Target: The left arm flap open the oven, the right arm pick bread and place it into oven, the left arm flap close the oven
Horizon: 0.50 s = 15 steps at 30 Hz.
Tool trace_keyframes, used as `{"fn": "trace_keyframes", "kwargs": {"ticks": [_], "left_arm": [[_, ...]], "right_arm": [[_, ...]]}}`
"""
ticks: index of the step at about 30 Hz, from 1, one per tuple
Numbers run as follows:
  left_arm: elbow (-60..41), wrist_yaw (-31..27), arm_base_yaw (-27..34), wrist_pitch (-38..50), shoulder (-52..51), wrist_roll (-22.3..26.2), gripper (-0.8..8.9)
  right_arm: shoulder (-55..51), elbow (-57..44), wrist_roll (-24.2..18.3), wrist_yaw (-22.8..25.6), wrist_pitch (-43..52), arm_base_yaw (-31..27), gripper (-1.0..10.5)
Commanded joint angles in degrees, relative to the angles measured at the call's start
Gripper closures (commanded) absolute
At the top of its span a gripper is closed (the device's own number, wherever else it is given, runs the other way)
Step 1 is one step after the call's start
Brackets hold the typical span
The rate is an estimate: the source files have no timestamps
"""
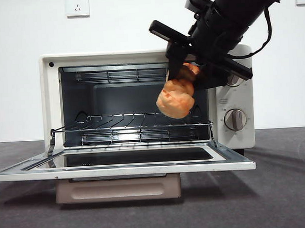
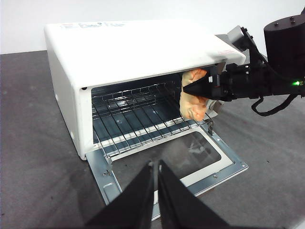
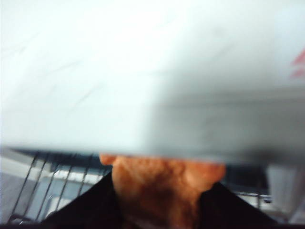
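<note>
The cream-white oven (image 1: 238, 140) stands with its door (image 1: 124, 164) flapped down flat and its wire rack (image 1: 133, 129) bare. My right gripper (image 1: 183, 74) comes in from the upper right, shut on the golden-brown bread (image 1: 175, 98), and holds it at the right side of the oven mouth, above the rack. The left wrist view shows the bread (image 2: 193, 102) just inside the opening, pinched by the right gripper (image 2: 190, 89). The right wrist view shows the bread (image 3: 162, 188) between the jaws, under the oven's top edge (image 3: 143, 95). My left gripper (image 2: 156, 167) is shut and empty, hovering in front of the open door (image 2: 190, 157).
The oven's two beige knobs (image 1: 235, 119) sit on its right panel, the upper one hidden behind the right arm. The dark grey tabletop (image 1: 289, 188) spreads around the oven. A white wall with sockets (image 1: 77, 4) is behind.
</note>
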Motion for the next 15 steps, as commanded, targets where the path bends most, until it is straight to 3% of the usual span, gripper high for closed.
{"fn": "trace_keyframes", "kwargs": {"ticks": [1, 15], "left_arm": [[1.07, -0.39, -0.46, 1.57, 0.07, 0.63, 7.97], [1.07, -0.46, -0.46, 1.79, 0.15, 1.46, 7.97]], "right_arm": [[1.68, 1.07, 0.63, -0.17, 1.49, -0.09, 7.8], [4.9, 1.18, 0.59, -1.27, 4.0, -0.04, 7.6]]}}
